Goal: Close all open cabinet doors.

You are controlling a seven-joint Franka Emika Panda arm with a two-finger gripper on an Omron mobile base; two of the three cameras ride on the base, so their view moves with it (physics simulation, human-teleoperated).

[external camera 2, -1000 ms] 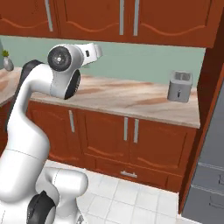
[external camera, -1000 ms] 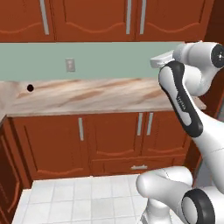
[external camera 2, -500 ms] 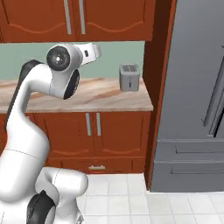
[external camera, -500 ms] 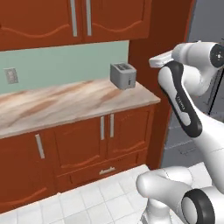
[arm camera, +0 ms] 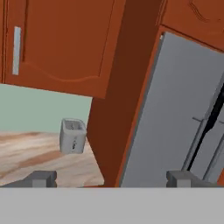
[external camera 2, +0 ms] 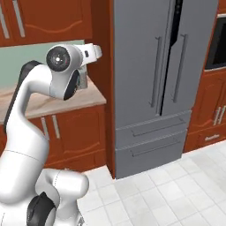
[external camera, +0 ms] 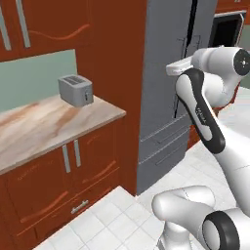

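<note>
Reddish-brown upper cabinet doors (external camera: 49, 24) with long grey bar handles hang above the counter, and they look flush with their frames. In the hand view one such door (arm camera: 65, 39) lies straight ahead and shut. Lower cabinet doors (external camera: 93, 166) under the counter also sit flush. More doors (external camera 2: 212, 119) stand below the oven at the right. My gripper (arm camera: 113, 179) is open with nothing between its fingertips (arm camera: 43, 178). It hangs in the air well away from any door, level with the upper cabinets.
A tall grey fridge (external camera 2: 154, 79) stands right of the counter, with a dark gap between its upper doors. A grey toaster (external camera: 75, 90) sits at the end of the marble counter (external camera: 34, 127). A dark wall oven (external camera: 227, 29) is at the far right. White floor tiles (external camera 2: 167, 190) lie in front.
The whole picture has swung to the right as the base turned: the counter has slid to the left and the fridge and oven have come into view. The gripper stays open.
</note>
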